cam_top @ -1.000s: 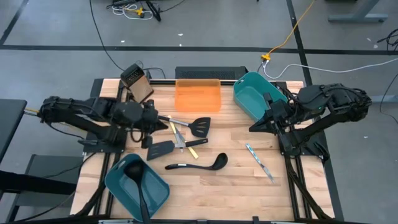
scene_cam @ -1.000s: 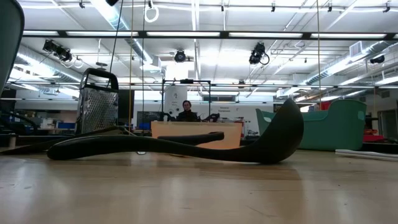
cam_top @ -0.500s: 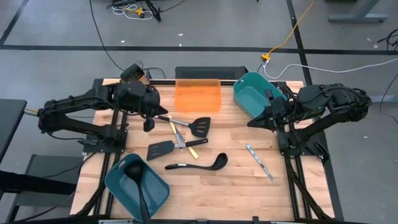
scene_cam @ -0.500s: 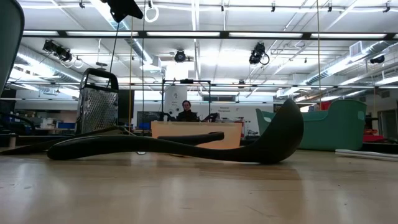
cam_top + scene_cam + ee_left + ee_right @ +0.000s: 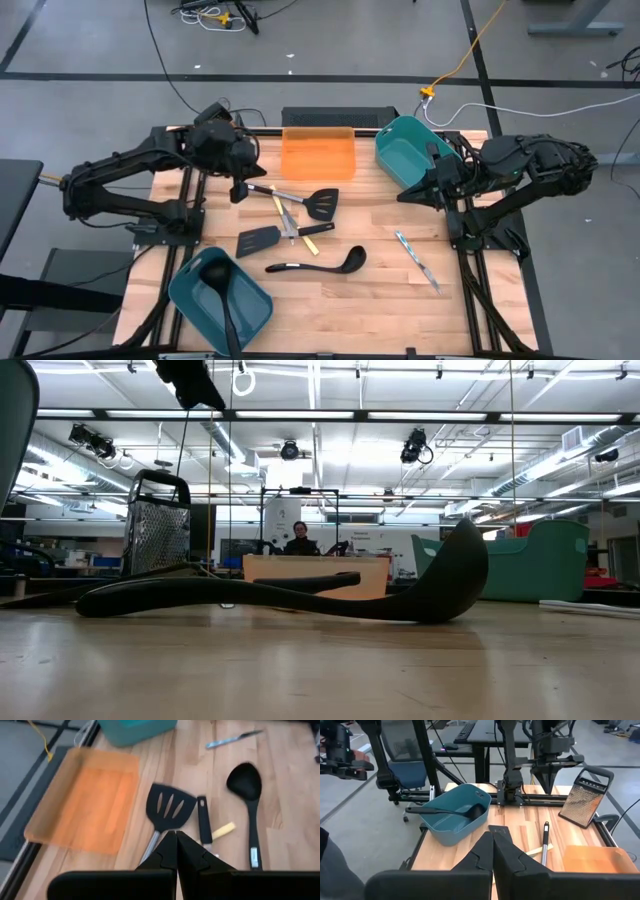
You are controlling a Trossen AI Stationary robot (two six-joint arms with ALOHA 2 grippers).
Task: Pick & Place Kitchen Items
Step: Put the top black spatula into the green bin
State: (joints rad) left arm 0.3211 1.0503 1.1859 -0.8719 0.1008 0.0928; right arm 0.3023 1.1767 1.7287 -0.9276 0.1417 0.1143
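Left arm up over the back-left of the table, nothing picked yet.

My left gripper (image 5: 240, 188) hangs above the utensil cluster with its fingers pressed together and empty; the right gripper (image 5: 412, 196) waits beside the upright teal bin (image 5: 408, 150), fingers closed too. Loose items lie mid-table: a slotted spatula (image 5: 322, 202) near the orange tray (image 5: 318, 152), a second spatula (image 5: 258, 240), a black ladle (image 5: 318, 264), and a silver knife (image 5: 416, 260) off to the right. Another ladle (image 5: 222, 300) already sits in the near bin (image 5: 252, 300). I judge the spatula's steel handle the next target: I'd spread the fingers first, then descend square across the handle, clear of the crossing yellow-handled pieces (image 5: 314, 232).
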